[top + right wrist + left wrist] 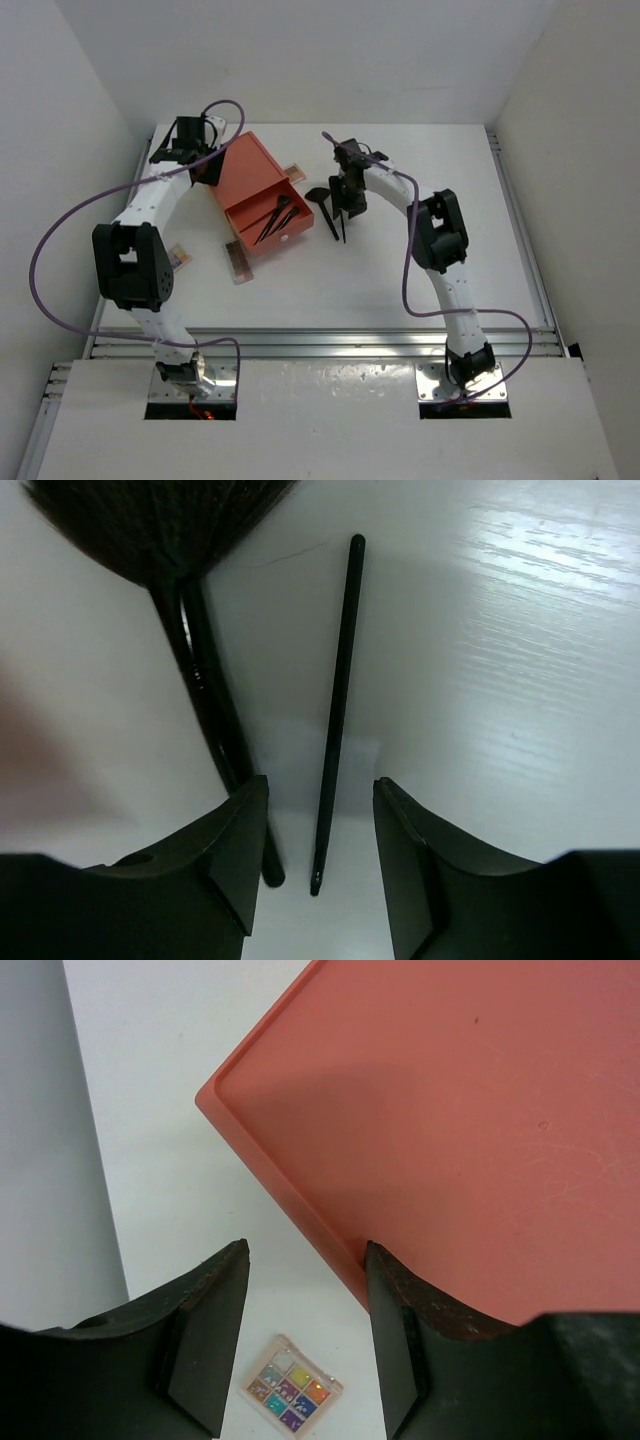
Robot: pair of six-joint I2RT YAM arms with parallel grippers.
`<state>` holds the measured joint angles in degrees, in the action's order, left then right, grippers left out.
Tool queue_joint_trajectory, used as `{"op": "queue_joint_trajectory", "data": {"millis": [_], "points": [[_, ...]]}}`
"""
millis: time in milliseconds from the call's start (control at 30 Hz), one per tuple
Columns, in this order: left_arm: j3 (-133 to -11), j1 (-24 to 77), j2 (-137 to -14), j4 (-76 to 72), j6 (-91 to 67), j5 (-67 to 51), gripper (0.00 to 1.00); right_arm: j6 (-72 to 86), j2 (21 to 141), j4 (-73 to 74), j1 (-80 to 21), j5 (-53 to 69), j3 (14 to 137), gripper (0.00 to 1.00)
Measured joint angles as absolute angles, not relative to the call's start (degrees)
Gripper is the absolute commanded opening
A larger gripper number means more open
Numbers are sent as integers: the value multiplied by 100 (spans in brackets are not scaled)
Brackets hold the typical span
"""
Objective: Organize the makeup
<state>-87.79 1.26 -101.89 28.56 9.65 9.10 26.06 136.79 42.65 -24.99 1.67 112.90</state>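
Right gripper (320,790) hovering, jaws part open, straddling slim black stick (335,710), likely lining up crosswise pinch. Fan brush (195,640) lying at stick's 9 o'clock. Left gripper (307,1255) gaping, empty, hanging over orange drawer box (450,1130) corner; multicoloured palette (292,1397) sitting at 6 o'clock.

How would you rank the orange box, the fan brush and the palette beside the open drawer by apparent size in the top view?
1. Orange box, clearly largest.
2-3. Fan brush and palette: too close to rank; the brush is longer, the palette wider.
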Motion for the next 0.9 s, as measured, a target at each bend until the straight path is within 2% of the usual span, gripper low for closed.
{"op": "queue_joint_trajectory", "data": {"millis": [300,433,667,767,900], "points": [[-8779,64,-10167,2967,1026,967,55,2506,14105,4335,-2565,-60,11778,35],[-8785,60,-10167,2974,1026,969,55,2410,14178,4523,-2650,-405,11924,34],[-8801,-34,-10167,3028,1015,917,54,2351,14258,4836,-2775,-757,12079,15],[-8809,-126,-10167,3041,991,895,54,2342,14258,4895,-2797,-827,12079,1],[-8860,-196,-10175,3133,937,829,54,2342,14210,4888,-2799,-899,11996,1]]}}
